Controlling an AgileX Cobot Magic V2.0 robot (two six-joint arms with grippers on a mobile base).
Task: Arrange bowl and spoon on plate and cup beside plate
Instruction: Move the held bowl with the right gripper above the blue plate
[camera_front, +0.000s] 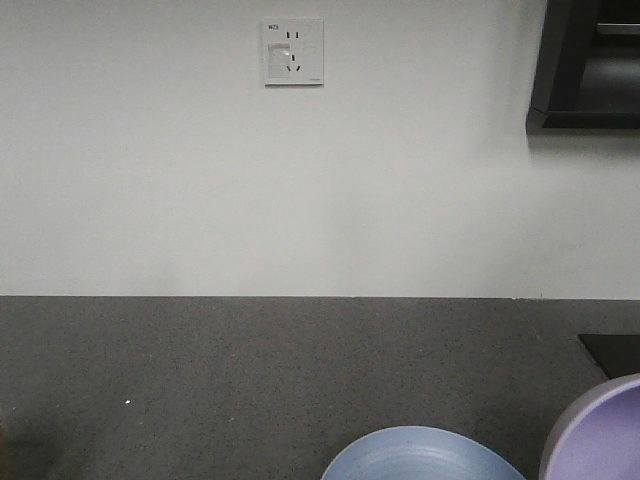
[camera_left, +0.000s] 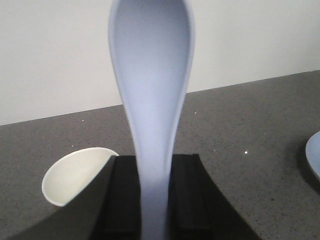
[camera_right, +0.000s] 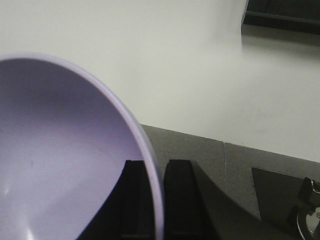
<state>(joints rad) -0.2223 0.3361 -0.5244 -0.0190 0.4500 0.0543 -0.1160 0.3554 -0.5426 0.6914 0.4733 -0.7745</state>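
My left tool (camera_left: 154, 161) is clamped on the spoon (camera_left: 151, 90). Its two dark fingers (camera_left: 189, 200) press the handle from either side, low in the left wrist view. The spoon rises straight away from them, narrow at the grip, with the hollow of the rounded scoop turned toward the camera. It hangs clear of the desk (camera_left: 250, 130), and the pale wall (camera_left: 50, 60) is behind the scoop.

Past one finger and partly hidden by it, the cup (camera_left: 75, 175) shows on the desk to the left of the spoon. I see only its white inside and rim, and I cannot tell whether it stands or lies. At the right edge of that view a sliver of the light-blue plate (camera_left: 315, 160) rests on the desk, well apart from the spoon.

My right tool (camera_right: 152, 165) is closed on the bowl (camera_right: 60, 150). The lavender rim runs between the fingers (camera_right: 181, 200), one inside the bowl's wall and one outside. The bowl spreads to the left of the grip and fills that side of the right wrist view, its smooth inside facing the camera.

In the front-facing view the bowl sits in the lower right corner, tilted, its opening toward the camera, cut off by the frame. The plate lies at the bottom edge just to its left, with a strip of desk between them. A wall socket (camera_front: 293, 52) is mounted high on the wall.
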